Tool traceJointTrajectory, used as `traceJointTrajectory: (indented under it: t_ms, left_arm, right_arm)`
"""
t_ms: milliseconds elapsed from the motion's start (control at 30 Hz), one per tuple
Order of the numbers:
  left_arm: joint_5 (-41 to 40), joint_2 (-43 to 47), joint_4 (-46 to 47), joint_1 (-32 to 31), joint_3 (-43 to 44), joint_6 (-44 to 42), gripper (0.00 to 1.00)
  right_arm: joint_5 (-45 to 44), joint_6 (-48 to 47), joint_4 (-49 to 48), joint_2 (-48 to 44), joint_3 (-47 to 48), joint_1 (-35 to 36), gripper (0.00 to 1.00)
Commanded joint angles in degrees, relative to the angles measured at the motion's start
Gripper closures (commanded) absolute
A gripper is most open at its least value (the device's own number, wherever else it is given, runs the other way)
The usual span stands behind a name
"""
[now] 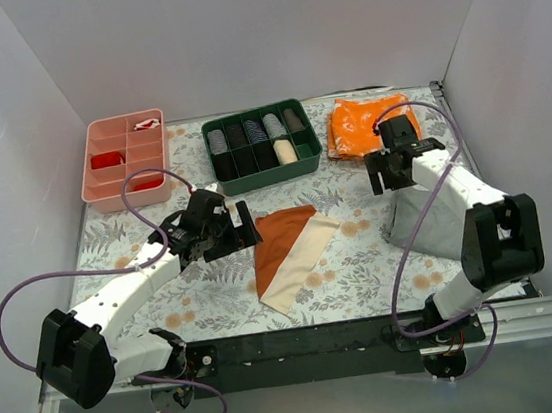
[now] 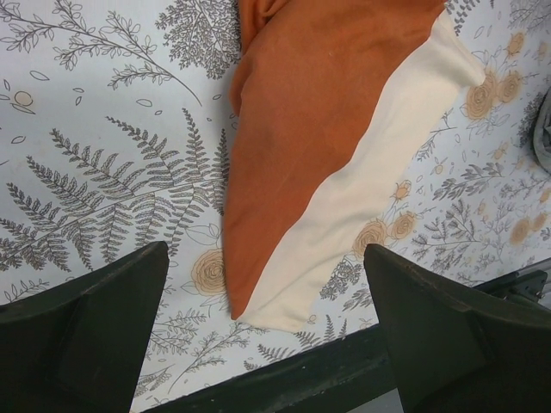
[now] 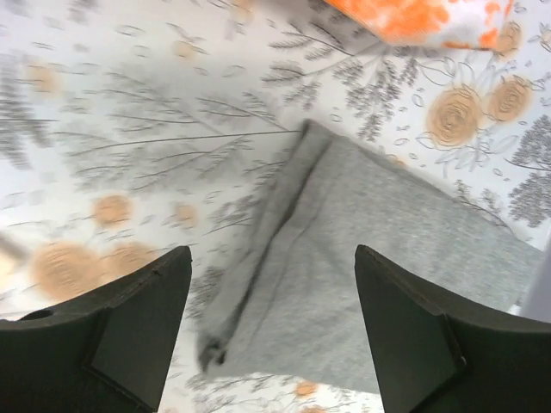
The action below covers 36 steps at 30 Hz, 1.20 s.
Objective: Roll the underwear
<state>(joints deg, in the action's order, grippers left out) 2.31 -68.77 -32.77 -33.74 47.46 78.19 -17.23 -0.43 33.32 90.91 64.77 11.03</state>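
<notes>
The underwear [image 1: 286,249] lies flat on the floral surface [image 1: 217,296], just off the tips of my left jaws. In the left wrist view its narrow end [image 2: 301,163] points back into the gap between them and the rest fans out ahead. The left jaws are spread as wide as they go, with nothing between them, and they do not touch the cloth.

The left arm [image 1: 125,290] reaches low and diagonally toward the middle of the surface. The right arm [image 1: 455,184] is folded at the elbow. Its jaws are also spread and hold nothing. They hang over the grey cloth [image 3: 362,275], well apart from the underwear.

The garment is unrolled - a folded wedge, rust-orange on the side nearer the left jaws, with a cream band along the far edge.
</notes>
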Motion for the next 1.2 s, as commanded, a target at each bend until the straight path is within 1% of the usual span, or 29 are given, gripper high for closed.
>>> traceJointTrajectory:
  t_ms: [0,33,67,100,133,200,267,300,367,400,500,567,633,767,833,933,1167]
  left_arm:
    - [0.41,2.06,-0.45,-0.28,1.76,0.20,0.02]
    - [0.94,2.06,-0.27,-0.19,1.23,0.47,0.02]
    - [1.38,2.15,-0.01,-0.19,0.62,1.25,0.02]
    - [2.69,2.24,0.86,-0.28,-1.21,1.96,0.02]
    - [3.40,2.41,1.13,-0.19,-2.01,2.57,0.02]
    - [4.80,2.50,1.83,-0.19,-4.56,5.20,0.02]
    - [5.43,3.03,1.84,-0.28,-6.06,7.05,0.07]
    - [5.86,3.29,2.01,-0.36,-6.67,8.71,0.10]
    - [6.22,4.61,1.75,-1.15,-8.96,10.92,0.18]
    - [6.48,4.96,1.92,-1.77,-9.92,13.71,0.20]
    - [7.10,5.58,1.84,-5.63,-12.13,16.98,0.25]
    - [7.45,5.32,1.66,-9.84,-12.92,20.49,0.26]
    - [7.97,5.05,1.66,-13.70,-13.18,23.48,0.29]
    - [8.41,4.35,0.43,-18.55,-13.18,26.31,0.33]
    - [8.42,4.17,0.43,-19.35,-13.36,26.57,0.34]
    - [8.07,2.68,0.25,-19.35,-12.92,25.87,0.36]
    - [6.05,-1.62,-0.53,-19.35,-12.66,24.99,0.36]
  right_arm:
    - [14.88,6.66,-1.14,-8.90,1.50,1.45,0.16]
    - [18.95,9.19,-4.89,-11.87,-1.37,1.98,0.17]
    - [22.21,10.69,-6.76,-12.94,-2.88,2.94,0.19]
    - [28.51,12.45,-8.87,-13.82,-4.46,3.38,0.21]
    - [31.01,14.90,-12.28,-14.44,-7.00,3.82,0.24]
    - [35.66,16.59,-13.89,-13.66,-8.78,4.97,0.31]
    - [37.44,17.39,-13.90,-10.94,-9.58,5.58,0.35]
    - [39.19,17.48,-13.90,-9.89,-9.84,5.58,0.40]
    - [41.13,17.04,-14.16,-6.90,-10.28,5.67,0.43]
    - [41.84,16.69,-14.07,-5.76,-10.54,5.67,0.44]
    - [43.59,15.37,-14.94,-4.70,-11.86,5.67,0.45]
    - [46.48,15.28,-15.91,-4.08,-12.65,5.67,0.44]
    - [47.55,15.45,-16.71,-2.68,-12.92,5.67,0.44]
    - [50.45,16.51,-19.25,-1.09,-13.79,5.76,0.45]
    - [50.55,16.69,-19.26,-0.48,-13.71,5.76,0.46]
    - [48.18,15.63,-18.47,0.66,-13.01,5.76,0.45]
    - [45.10,15.19,-18.20,3.74,-10.98,5.76,0.45]
